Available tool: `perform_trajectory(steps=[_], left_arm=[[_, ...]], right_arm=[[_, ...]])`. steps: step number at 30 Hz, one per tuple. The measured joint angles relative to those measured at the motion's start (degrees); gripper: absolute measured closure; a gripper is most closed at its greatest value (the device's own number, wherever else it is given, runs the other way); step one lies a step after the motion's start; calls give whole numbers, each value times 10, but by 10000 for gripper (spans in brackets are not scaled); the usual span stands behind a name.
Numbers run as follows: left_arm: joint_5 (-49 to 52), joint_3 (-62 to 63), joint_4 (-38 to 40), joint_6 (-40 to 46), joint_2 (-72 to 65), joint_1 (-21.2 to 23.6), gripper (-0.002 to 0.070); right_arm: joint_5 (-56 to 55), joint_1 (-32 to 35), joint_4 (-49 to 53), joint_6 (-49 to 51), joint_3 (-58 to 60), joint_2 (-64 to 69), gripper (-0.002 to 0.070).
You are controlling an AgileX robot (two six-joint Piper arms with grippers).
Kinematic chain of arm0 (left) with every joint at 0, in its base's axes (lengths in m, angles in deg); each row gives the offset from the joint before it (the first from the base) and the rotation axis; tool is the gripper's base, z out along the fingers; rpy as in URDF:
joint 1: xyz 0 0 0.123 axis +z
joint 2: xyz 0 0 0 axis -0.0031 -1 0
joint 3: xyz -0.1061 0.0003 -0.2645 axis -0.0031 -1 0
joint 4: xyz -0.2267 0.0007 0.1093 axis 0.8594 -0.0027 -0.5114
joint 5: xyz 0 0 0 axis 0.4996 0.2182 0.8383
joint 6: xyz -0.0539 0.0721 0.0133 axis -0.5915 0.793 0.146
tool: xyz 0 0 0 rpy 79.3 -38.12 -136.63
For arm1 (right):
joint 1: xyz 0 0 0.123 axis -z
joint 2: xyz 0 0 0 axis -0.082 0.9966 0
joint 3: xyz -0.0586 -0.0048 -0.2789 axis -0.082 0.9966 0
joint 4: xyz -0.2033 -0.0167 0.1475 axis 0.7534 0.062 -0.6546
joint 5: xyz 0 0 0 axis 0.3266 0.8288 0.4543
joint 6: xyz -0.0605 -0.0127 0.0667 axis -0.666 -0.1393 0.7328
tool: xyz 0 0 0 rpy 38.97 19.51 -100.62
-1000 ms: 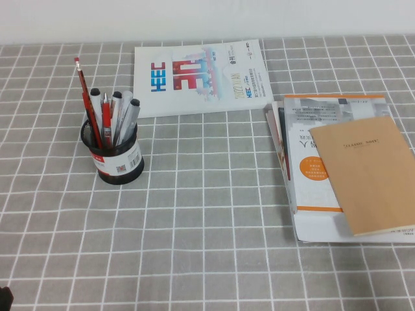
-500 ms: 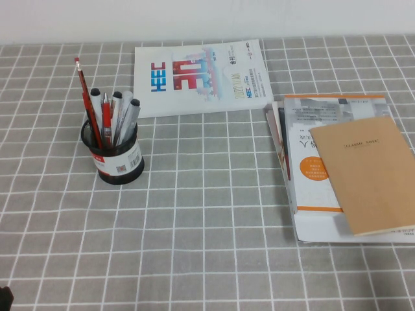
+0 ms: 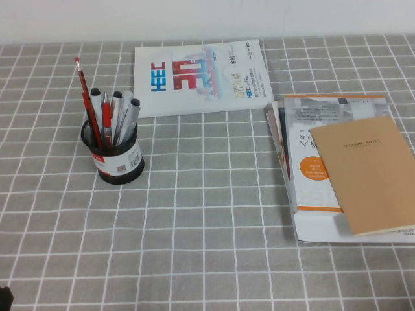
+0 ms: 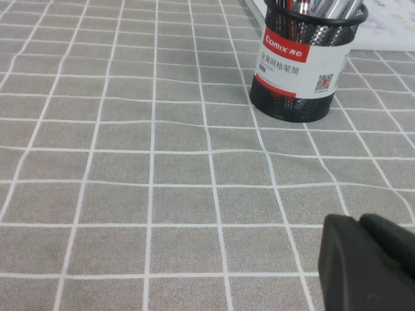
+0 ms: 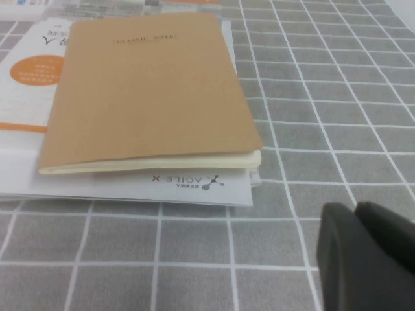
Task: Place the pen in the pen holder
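Grey checked worktop (image 3: 214,214) lies bare between pen holder (image 3: 118,159), pen (image 3: 86,100) inside, and books (image 3: 350,168); left pincer (image 4: 369,262) closed, right pincer (image 5: 366,256) closed, both low near the edge

1. left gripper (image 4: 366,262) hangs low over the tablecloth (image 4: 162,194), near the pen holder (image 4: 301,65).
2. right gripper (image 5: 366,253), fingers closed, hangs low over the same tablecloth, empty.
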Motion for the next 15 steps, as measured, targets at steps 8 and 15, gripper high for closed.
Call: perform_trajectory(steps=[8,15], left_arm=[[0,0,0,0,0,0,680],[0,0,0,0,0,0,680]], right_arm=[[2,0,1,-1,0,0,688],[2,0,-2,-1,0,0,689]])
